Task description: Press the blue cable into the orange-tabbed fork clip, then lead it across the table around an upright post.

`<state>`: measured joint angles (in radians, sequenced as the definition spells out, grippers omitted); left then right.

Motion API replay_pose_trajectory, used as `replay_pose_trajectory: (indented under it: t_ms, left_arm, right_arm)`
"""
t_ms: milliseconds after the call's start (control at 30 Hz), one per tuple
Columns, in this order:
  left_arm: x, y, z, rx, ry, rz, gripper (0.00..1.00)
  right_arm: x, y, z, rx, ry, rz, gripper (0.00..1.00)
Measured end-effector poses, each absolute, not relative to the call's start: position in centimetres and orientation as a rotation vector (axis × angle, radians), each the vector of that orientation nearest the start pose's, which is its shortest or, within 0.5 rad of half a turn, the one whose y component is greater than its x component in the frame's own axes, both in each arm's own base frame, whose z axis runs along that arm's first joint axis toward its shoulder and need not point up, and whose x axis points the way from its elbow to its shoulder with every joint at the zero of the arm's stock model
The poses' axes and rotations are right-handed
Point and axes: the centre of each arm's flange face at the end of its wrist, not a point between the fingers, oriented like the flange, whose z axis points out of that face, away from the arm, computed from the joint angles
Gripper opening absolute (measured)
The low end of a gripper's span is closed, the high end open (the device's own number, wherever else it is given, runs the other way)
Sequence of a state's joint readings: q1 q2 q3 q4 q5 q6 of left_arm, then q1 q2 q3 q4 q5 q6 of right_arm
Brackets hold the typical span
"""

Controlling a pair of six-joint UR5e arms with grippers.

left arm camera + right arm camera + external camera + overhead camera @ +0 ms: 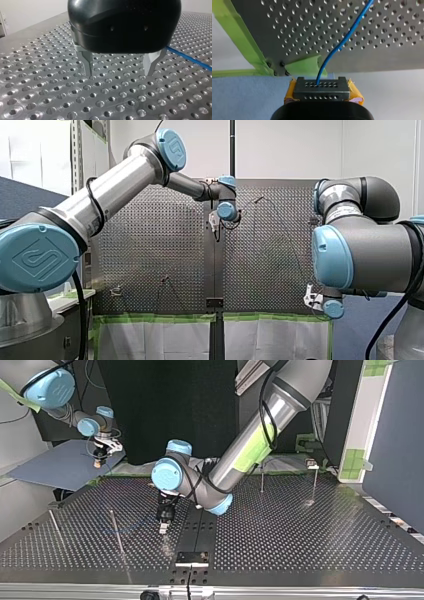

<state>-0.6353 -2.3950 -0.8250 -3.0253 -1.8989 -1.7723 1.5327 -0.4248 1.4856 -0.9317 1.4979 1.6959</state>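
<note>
The blue cable (348,35) runs from my right gripper (321,83) out over the perforated table (387,50). That gripper, with yellow pads, is shut on the cable's end and hangs off the table's edge (98,462). In the top view the cable shows as a faint blue arc (131,526) near a slanting post (117,535). My left gripper (119,72) stands open just above the plate, nothing between its metal fingers (87,65), and the cable (190,58) lies beside it. In the top view it (164,525) hovers near the table's middle. I cannot make out the orange-tabbed clip.
Two upright posts (261,477) (315,482) stand at the top view's far right, with a small fixture (312,464) behind them. A thin rod (56,527) stands at the left. A black bracket (191,557) sits at the near edge. Green tape (244,45) lines the table's edge.
</note>
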Motion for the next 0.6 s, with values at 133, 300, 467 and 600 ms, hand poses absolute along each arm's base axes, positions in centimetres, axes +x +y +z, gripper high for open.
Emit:
replay_pose_trajectory:
  t_ms: [133, 300, 467, 600]
  left_arm:
    - [58.5, -55.3, 31.7, 0.067, 1.569, -0.426, 1.0]
    - [58.5, -54.6, 29.9, 0.067, 1.616, -0.459, 1.0]
    - [58.1, -54.1, 29.1, 0.045, 1.65, -0.481, 1.0]
    - [57.6, -53.4, 29.4, 0.017, 1.659, -0.503, 1.0]
  right_arm:
    - [11.9, -66.9, -11.6, 1.282, -1.384, 1.283, 0.0]
    - [11.8, -66.8, -11.7, 1.287, -1.387, 1.286, 0.0]
    - [12.0, -66.7, -11.7, 1.291, -1.395, 1.286, 0.0]
    - [12.1, -66.7, -11.8, 1.293, -1.398, 1.286, 0.0]
